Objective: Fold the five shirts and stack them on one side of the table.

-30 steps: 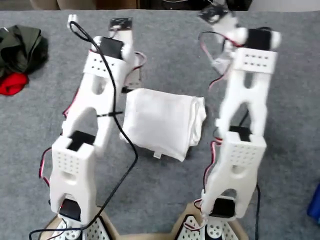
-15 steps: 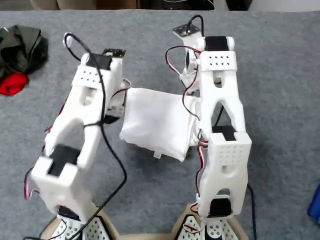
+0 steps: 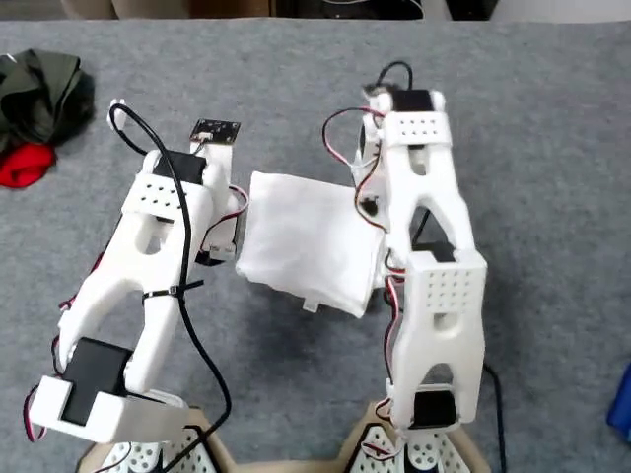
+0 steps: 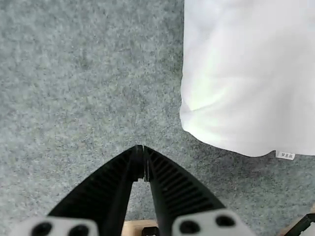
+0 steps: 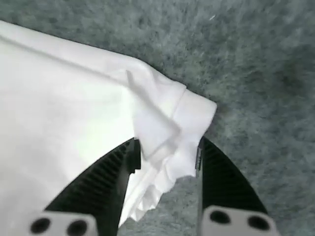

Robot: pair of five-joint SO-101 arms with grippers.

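While the white shirt [image 3: 311,246] lies partly folded in the middle of the grey bench [image 3: 542,148], I read the high view first: it sits between my two arms, the left arm along one side edge and the right arm over the opposite edge. A dark garment [image 3: 44,84] and a red garment [image 3: 25,166] are heaped together at the far left corner.

On the left wrist view, the left claw [image 4: 141,160] is fully closed, tips meeting, with nothing in it. It sits over bare bench just beside the shirt's side edge, near but not touching. A small label [image 4: 285,155] pokes out from the hem.

On the right wrist view, the right claw [image 5: 166,152] stands open and straddles the shirt's bunched corner, where a layered cuff or hem sticks out. Cloth lies between the jaws, but I judge it not yet pinched.

I expect this shirt to be light, soft and limp. It will sag and unfold if lifted by a single layer, and may drag on the fuzzy bench. I'd take it at that thick corner, catching all the layers at once, with the left claw opening to take the matching corner opposite.
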